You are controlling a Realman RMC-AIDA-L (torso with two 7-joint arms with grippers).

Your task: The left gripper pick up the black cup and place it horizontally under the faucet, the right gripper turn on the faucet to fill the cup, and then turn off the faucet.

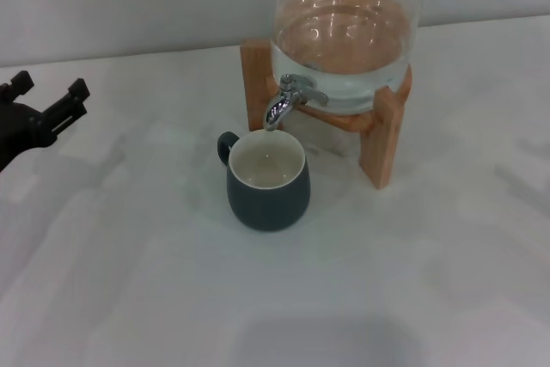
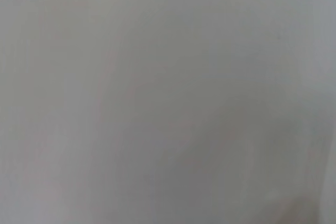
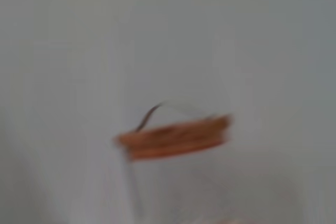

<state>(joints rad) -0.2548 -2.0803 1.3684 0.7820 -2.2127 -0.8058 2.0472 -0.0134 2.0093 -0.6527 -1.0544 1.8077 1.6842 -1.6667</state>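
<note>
Left gripper point(image 1: 53, 106): at the table's point(image 1: 129, 298) far left edge, fingers spread, holding nothing, well apart from the cup. Glass dispenser point(image 1: 344, 32) on wooden stand point(image 1: 382, 139). Black cup point(image 1: 267, 180): upright under the faucet point(image 1: 288, 100). Right gripper: unseen.

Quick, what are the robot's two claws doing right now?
Left gripper: open, holding nothing, at the table's left edge, away from the black cup.
Right gripper: not in view.
</note>
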